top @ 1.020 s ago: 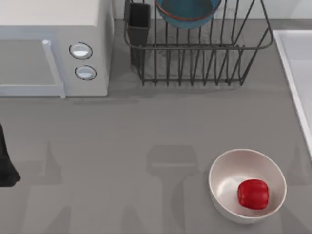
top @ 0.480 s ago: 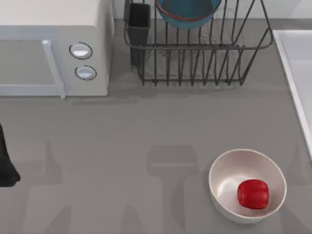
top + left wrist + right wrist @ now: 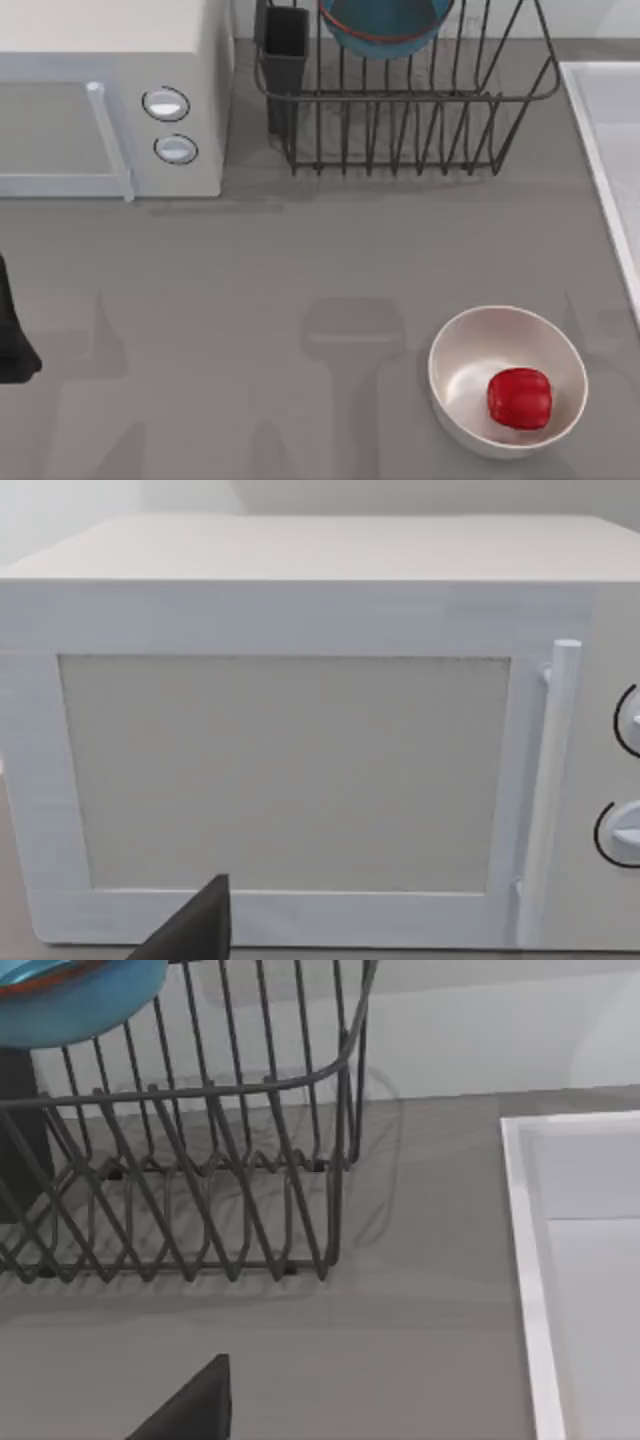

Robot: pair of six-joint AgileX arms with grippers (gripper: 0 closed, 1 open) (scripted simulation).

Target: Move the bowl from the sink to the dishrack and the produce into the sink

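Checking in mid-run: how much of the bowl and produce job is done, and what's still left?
None yet. Done: nothing; the white bowl is not yet in the dishrack. In hand: nothing; the left arm is parked at the table's left edge, carrying nothing that I can see. Left: the produce lies in the white bowl on the table, apart from the sink at the right edge, so it has yet to be moved there.

Grey table, white microwave at its left, pale wall behind
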